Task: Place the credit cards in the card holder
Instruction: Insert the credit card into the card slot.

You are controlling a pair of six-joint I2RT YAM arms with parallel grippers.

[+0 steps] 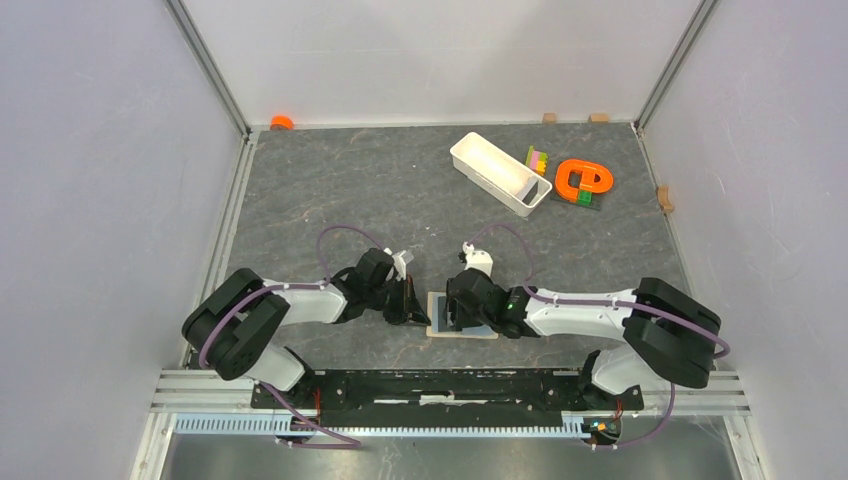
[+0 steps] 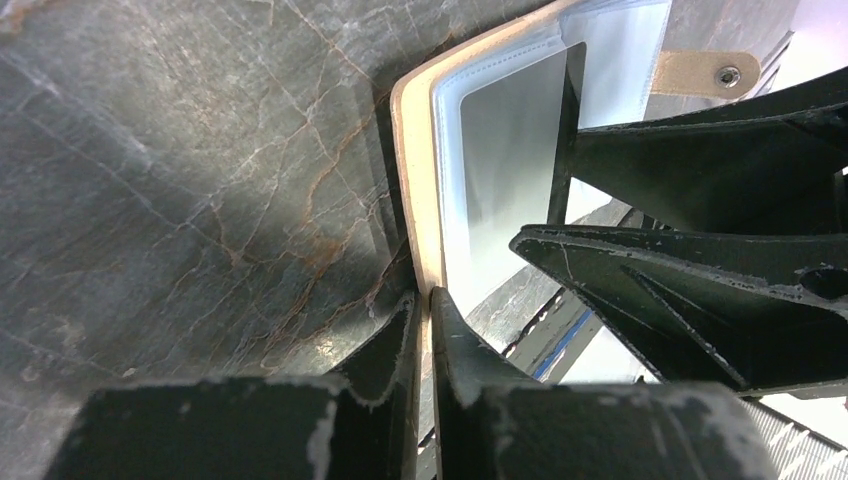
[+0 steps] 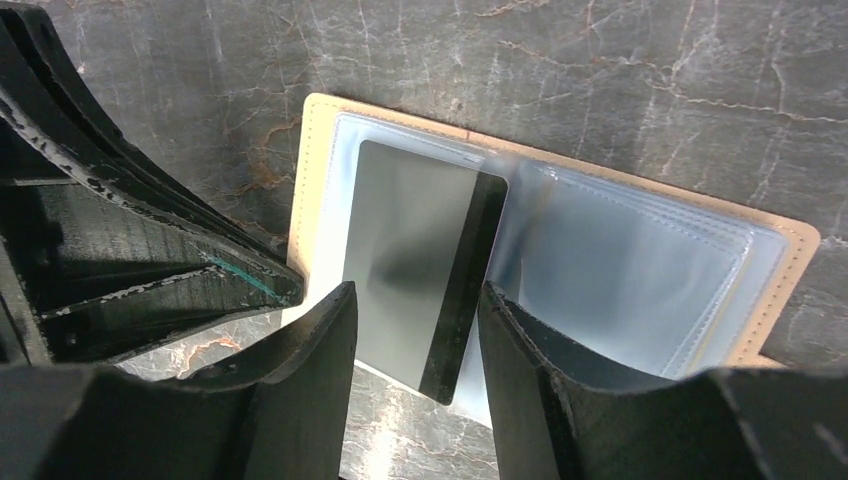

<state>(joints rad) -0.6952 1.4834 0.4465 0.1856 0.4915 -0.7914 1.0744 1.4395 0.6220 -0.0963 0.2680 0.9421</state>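
Two claws at the open card holder (image 1: 438, 325)

My left claw (image 2: 424, 295) is closed almost fully, pinching the card holder's tan rim; the holder lies open at 6 o'clock on the table (image 1: 350, 190). One grey credit card (image 3: 400, 220) sits part-way in a clear sleeve. My right claw (image 3: 416, 292) straddles that card, half spread; grip cannot be confirmed.

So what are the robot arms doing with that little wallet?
The left gripper pinches the edge of the open tan card holder, pinning it flat on the table. The right gripper has a grey credit card between its fingers, and it looks partway into a clear pocket.
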